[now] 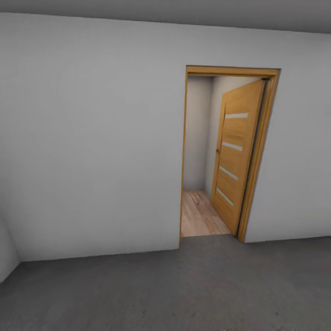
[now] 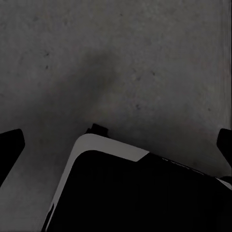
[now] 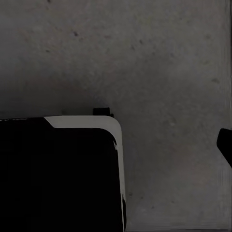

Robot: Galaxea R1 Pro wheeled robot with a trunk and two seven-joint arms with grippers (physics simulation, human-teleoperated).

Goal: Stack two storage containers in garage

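My left tool [image 2: 116, 145] shows just two dark fingertips [image 2: 10, 145] cut off at the picture's edges; my right tool's one fingertip [image 3: 225, 144] likewise.

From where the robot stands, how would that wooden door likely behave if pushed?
The wooden door stands ajar on its frame's right side, so it would probably swing, not slide. Its thick panel with pale inset strips suggests stiff and fairly heavy. It likely won't tip.
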